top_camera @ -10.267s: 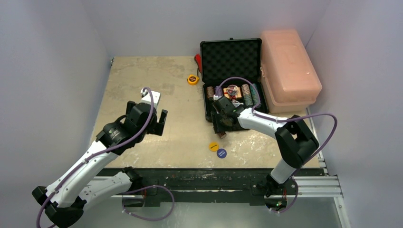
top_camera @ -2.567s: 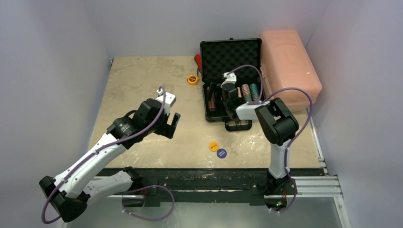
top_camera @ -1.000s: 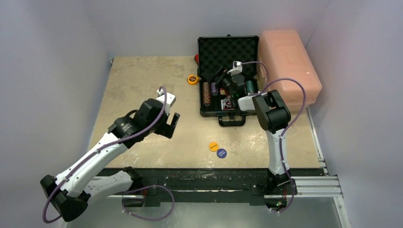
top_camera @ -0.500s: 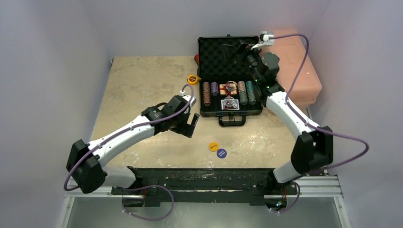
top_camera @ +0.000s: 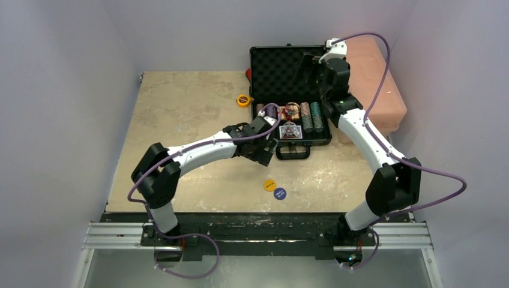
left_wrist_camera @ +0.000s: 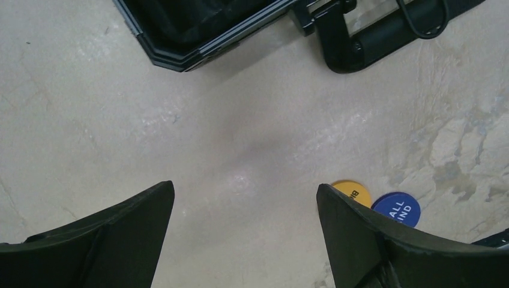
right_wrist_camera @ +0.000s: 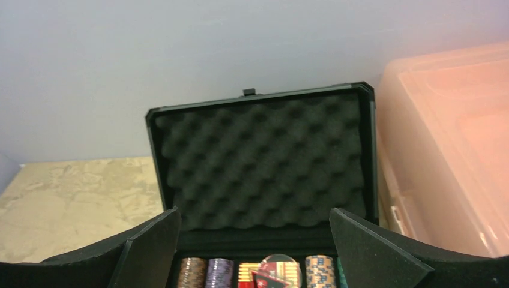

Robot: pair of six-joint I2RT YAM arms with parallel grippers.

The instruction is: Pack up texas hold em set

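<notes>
**A:** Where does our set stand?

**B:** The briefcase sits open at the far right of the counter. Its foam-lined lid is upright, so we can reach into the base. The chip stacks and a card deck are already lined up inside.

**A:** And the loose pieces?

**B:** The yellow button and blue button lie side by side on the counter, in front of the handle and outside the case.

**A:** Is that why our left arm is out there?

**B:** We think so. The left jaws stand apart with nothing between them, over bare counter by the case's near-left corner. The buttons are off to one side in the wrist view.

**A:** And the right arm?

**B:** It is raised at the lid's right edge, between the case and the pink box. The right jaws are wide apart and empty, facing the foam. We judge it is either keeping clear of the base or ready to swing the lid down.

**A:** And the tape measure?

**B:** It lies left of the case, and it is not ours to pack.
</notes>
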